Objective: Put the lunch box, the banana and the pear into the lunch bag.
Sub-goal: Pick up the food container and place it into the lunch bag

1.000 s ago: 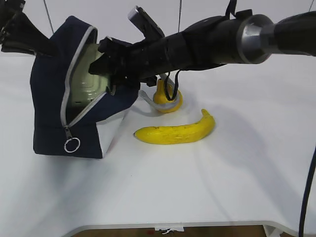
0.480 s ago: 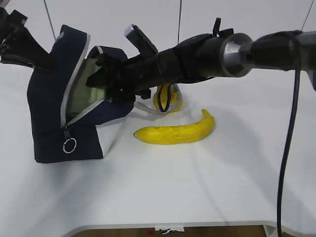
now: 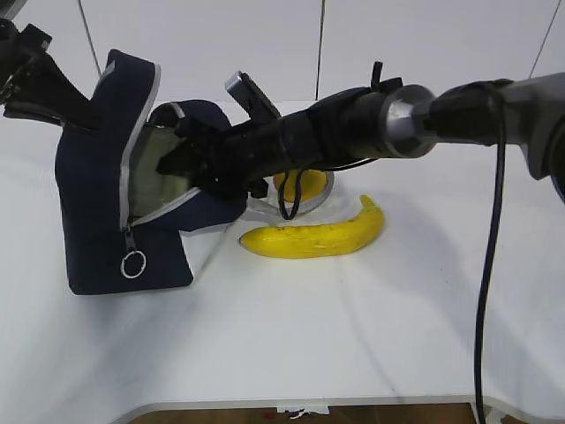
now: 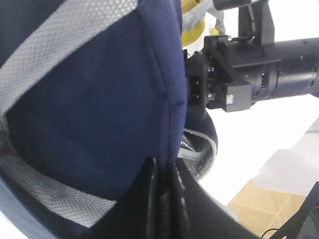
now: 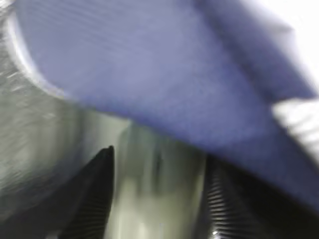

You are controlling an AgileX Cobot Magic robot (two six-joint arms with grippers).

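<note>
The navy lunch bag stands tilted at the left, its zippered mouth facing right. My left gripper is shut on the bag's top fabric edge. My right gripper reaches into the mouth, shut on the pale green lunch box; in the blurred right wrist view the box sits between the jaws under navy fabric. The banana lies on the table right of the bag. The pear stands behind it, partly hidden by my right arm.
The zipper's ring pull hangs at the bag's front. A grey webbing handle lies between bag and pear. My right arm spans the table above the fruit. The white table's front edge is near.
My right arm has dropped lower and pushed the lunch box deeper into the bag. The bag has tipped and shifted, but its white lower panel still shows. The fruit has not moved.
</note>
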